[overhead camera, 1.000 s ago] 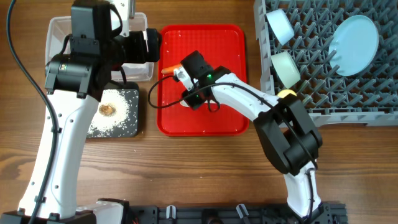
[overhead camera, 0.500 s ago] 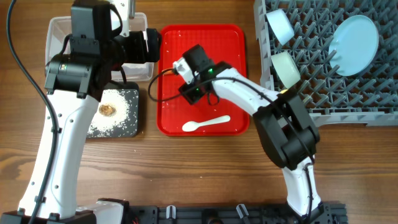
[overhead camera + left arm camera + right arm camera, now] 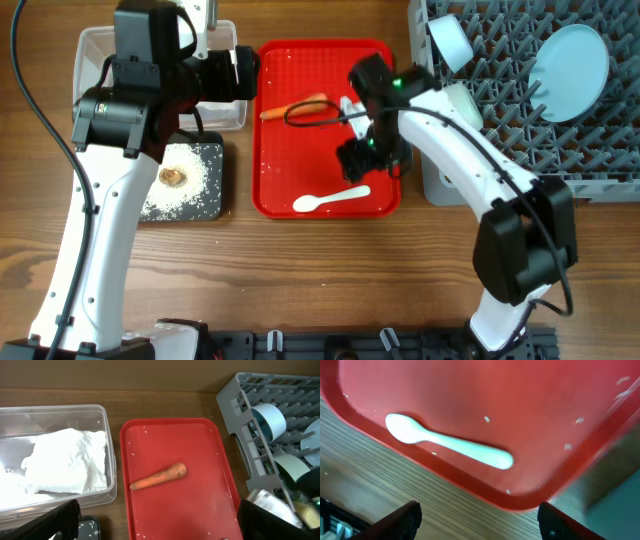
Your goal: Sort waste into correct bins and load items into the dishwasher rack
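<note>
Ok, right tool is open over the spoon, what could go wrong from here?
The white spoon lies flat close to the red tray's raised rim. The right tool may catch that rim on the way down, or the spoon may skid instead of lifting. The arm's cable loops near the carrot and might drag it.

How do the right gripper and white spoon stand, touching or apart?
Apart. Right wrist view: the white spoon lies on the red tray, with tray rim and table between it and the open right gripper.
</note>
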Controlling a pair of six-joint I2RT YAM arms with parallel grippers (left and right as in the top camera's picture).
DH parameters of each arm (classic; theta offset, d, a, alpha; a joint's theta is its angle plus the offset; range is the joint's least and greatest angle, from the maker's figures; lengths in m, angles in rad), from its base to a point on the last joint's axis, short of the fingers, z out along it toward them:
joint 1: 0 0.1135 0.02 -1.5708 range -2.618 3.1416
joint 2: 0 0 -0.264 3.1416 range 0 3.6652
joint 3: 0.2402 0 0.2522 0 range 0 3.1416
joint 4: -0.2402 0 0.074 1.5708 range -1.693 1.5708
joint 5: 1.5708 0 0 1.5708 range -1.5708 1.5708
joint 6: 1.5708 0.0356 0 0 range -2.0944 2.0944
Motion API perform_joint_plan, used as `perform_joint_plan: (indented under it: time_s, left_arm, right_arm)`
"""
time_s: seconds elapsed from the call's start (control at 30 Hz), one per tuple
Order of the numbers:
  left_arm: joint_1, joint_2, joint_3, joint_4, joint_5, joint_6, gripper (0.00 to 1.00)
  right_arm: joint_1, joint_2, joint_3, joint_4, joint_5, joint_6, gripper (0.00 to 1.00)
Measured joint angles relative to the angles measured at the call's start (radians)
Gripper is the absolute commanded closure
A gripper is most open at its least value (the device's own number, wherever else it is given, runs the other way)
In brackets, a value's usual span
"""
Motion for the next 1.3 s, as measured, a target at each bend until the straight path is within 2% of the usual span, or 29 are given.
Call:
perform_joint_plan:
  time_s: [0.17,0.27,0.43,0.73,0.83,0.97,1.07,1.3]
  left_arm:
    - [0.000,0.000,0.000,0.000,0.000,0.000,0.00]
    - [0.000,0.000,0.000,0.000,0.000,0.000,0.00]
    - [0.000,0.000,0.000,0.000,0.000,0.000,0.00]
    - [0.000,0.000,0.000,0.000,0.000,0.000,0.00]
    - [0.000,0.000,0.000,0.001,0.000,0.000,0.00]
    - [0.000,0.000,0.000,0.000,0.000,0.000,0.00]
    - [0.000,0.000,0.000,0.000,0.000,0.000,0.00]
    - [0.000,0.000,0.000,0.000,0.000,0.000,0.00]
  right_arm:
    - [0.019,0.003,-0.176,0.090,-0.069,0.022,0.22]
    - [0.064,0.003,-0.211,0.180,-0.068,0.021,0.17]
    - [0.145,0.006,-0.292,0.301,-0.023,0.016,0.17]
    - [0.143,-0.008,-0.360,0.481,0.031,0.016,0.18]
    - [0.138,-0.007,-0.375,0.616,0.101,0.033,0.23]
    - [0.081,0.016,-0.388,0.791,0.163,0.038,0.24]
    - [0.031,0.024,-0.382,0.786,0.176,0.037,0.24]
    - [0.050,0.024,-0.351,0.650,0.158,0.044,0.24]
